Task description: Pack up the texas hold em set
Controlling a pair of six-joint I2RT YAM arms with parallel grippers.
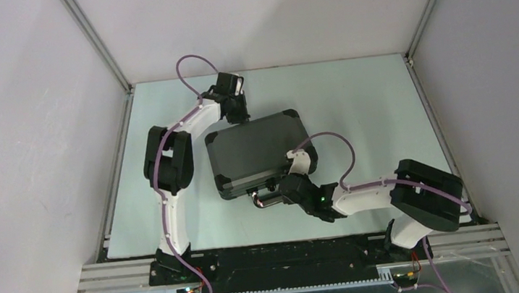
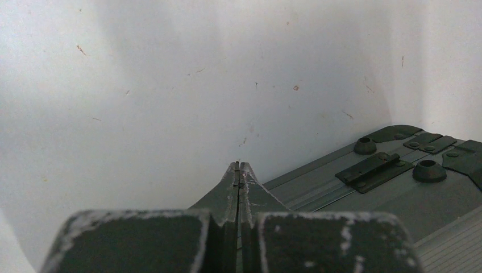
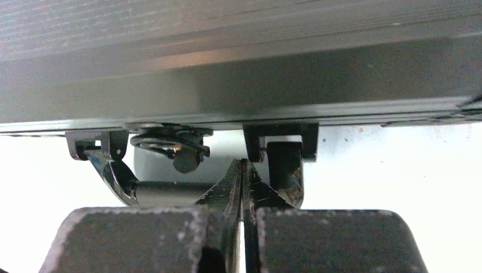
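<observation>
Closed case (image 1: 261, 153) mid-table (image 1: 368, 99), a shut gripper at each long edge

The black case lies flat with its lid down, turned slightly askew in the top view. The left gripper (image 2: 240, 170) sits at the case's 12 o'clock edge, fingers pressed together and holding nothing, its tips just beside the back wall where a hinge (image 2: 372, 168) and round studs show. The right gripper (image 3: 242, 170) is at the 6 o'clock edge, also closed on nothing, its tips pointing at the front wall between the two arms of the handle (image 3: 170, 193), just right of the round latch (image 3: 173, 149); whether they touch the handle bar cannot be told
</observation>
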